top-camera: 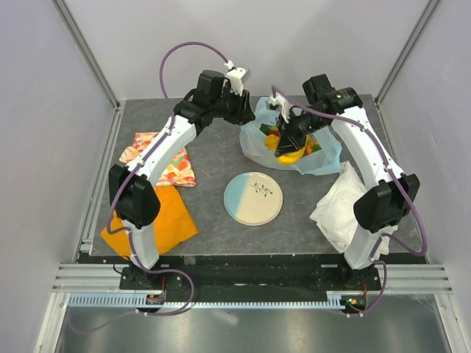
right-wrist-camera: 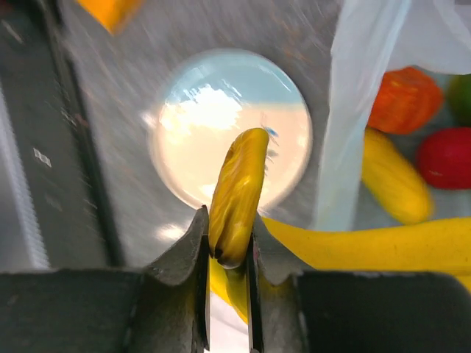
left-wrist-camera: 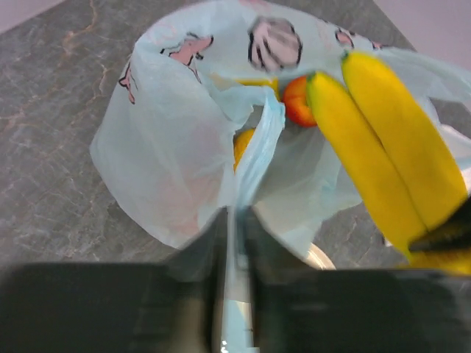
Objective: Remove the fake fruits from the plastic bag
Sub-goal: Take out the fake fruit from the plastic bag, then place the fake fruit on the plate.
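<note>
The light-blue plastic bag [top-camera: 254, 136] with pink print lies at the back middle of the table. My left gripper [left-wrist-camera: 235, 228] is shut on the bag's rim [left-wrist-camera: 254, 147] and holds it up. My right gripper [right-wrist-camera: 228, 243] is shut on the end of a yellow banana [right-wrist-camera: 237, 191] from a bunch [top-camera: 292, 156], lifted at the bag's mouth. The bananas [left-wrist-camera: 383, 147] hang at the right of the left wrist view. A red fruit [right-wrist-camera: 445, 158], an orange fruit [right-wrist-camera: 405, 99] and a plump yellow fruit [right-wrist-camera: 394, 180] lie inside the bag. A red-orange fruit [left-wrist-camera: 298, 103] shows through the opening.
A blue-and-cream plate [top-camera: 254, 198] sits in the table's middle, below the held banana in the right wrist view [right-wrist-camera: 191, 125]. A fruit-patterned cloth [top-camera: 158, 158] and an orange cloth [top-camera: 158, 220] lie at the left. A white cloth [top-camera: 340, 202] lies at the right.
</note>
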Tool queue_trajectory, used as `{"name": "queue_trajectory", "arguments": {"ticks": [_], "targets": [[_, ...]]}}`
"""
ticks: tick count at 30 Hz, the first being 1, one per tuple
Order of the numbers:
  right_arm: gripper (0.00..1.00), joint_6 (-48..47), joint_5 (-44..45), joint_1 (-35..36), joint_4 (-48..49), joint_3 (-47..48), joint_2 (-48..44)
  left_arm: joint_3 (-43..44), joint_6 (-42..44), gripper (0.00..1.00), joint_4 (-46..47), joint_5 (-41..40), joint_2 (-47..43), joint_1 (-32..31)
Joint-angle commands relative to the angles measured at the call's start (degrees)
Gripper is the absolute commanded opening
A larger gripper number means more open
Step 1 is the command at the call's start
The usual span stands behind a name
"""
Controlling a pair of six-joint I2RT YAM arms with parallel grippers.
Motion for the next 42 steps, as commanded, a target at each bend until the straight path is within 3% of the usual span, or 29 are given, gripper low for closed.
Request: {"name": "queue_trajectory", "arguments": {"ticks": [1, 2, 3, 4, 5, 12, 19, 27, 34, 42], "targets": [[0.02, 32.5, -18.3, -0.2, 12.8, 4.8, -2.5, 3.7, 0.0, 0.52, -0.2, -2.6, -2.8, 2.2], [0.02, 38.4, -19.6, -0.2, 17.5, 2.2, -3.2, 3.6, -0.2, 0.7, -0.3, -2.1, -4.0, 3.6], [0.02, 51.0, -19.8, 0.1, 22.7, 0.0, -4.1, 3.4, -0.1, 0.78, -0.5, -1.2, -6.7, 4.3], [0.01, 53.8, -18.7, 1.3, 30.0, -2.0, -6.0, 3.0, 0.0, 0.82, -0.6, -0.7, -8.0, 5.0], [0.0, 54.8, -17.7, 2.2, 30.9, -3.6, -6.4, 2.0, 0.4, 0.86, -0.7, -0.7, -9.5, 6.2], [0.0, 62.0, -14.5, 9.5, 27.6, -5.8, 0.2, -9.2, 3.2, 0.85, -0.9, -3.1, -26.3, 12.3], [0.0, 58.3, -9.0, 18.6, 19.1, -8.4, 6.0, -21.0, 6.6, 0.85, -1.1, -4.6, -40.6, 16.4], [0.0, 52.7, 8.9, 24.5, 16.6, -14.4, 9.9, -25.5, 7.8, 0.84, -1.3, -2.6, -43.2, 16.6], [0.0, 53.4, 21.0, 25.8, 16.1, -16.8, 11.1, -26.6, 7.1, 0.84, -0.8, -1.2, -43.3, 16.6], [0.02, 54.3, 24.5, 26.5, 17.4, -16.6, 14.7, -29.5, 6.9, 0.84, -0.4, -0.6, -44.3, 17.1]]}}
